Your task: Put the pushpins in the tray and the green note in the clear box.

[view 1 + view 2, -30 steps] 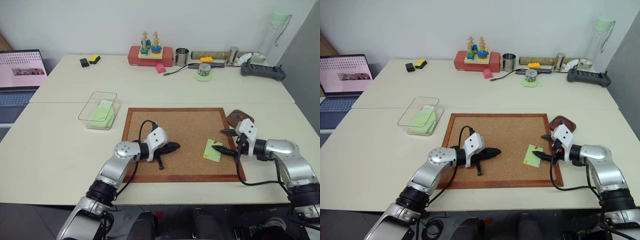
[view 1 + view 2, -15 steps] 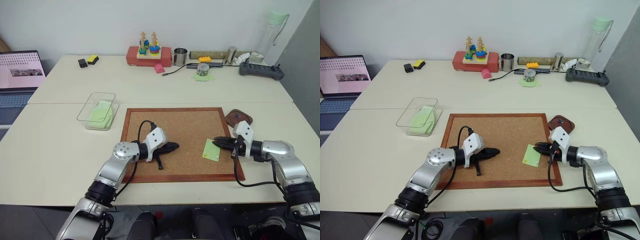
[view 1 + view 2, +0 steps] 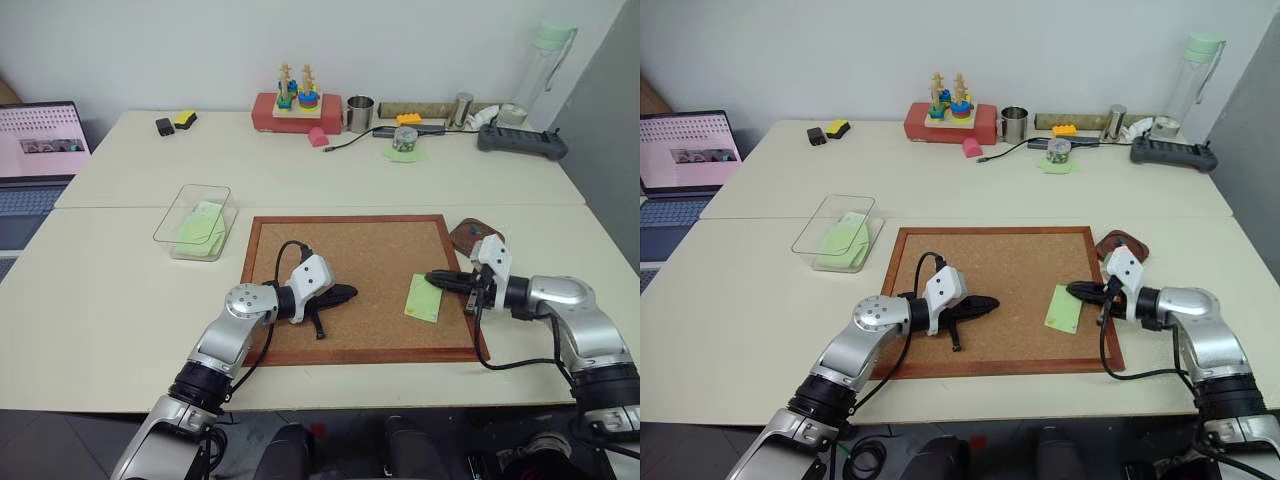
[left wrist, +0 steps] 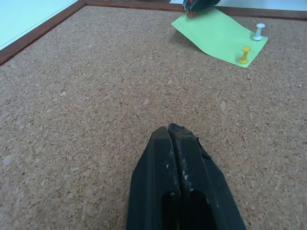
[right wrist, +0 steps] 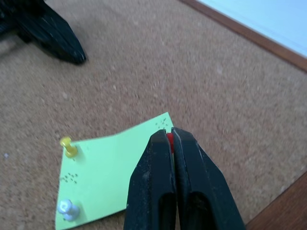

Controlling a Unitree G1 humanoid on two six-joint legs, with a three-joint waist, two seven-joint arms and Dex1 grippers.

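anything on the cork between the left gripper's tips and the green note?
No. In the left wrist view, bare corkboard runs from the left gripper to the green note. The yellow pin and white pin sit on the note itself.

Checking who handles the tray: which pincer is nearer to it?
Right. The right pincer sits over the green note, just beside the tray; the left pincer rests mid-corkboard, farther away.

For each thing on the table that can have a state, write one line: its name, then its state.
right gripper: shut on the red pushpin
left gripper: shut, empty, over the corkboard
green note: on the corkboard, one corner lifted
yellow pushpin: stuck in the note
white pushpin: stuck in the note
clear box: open, green paper inside
tray: open, something small inside
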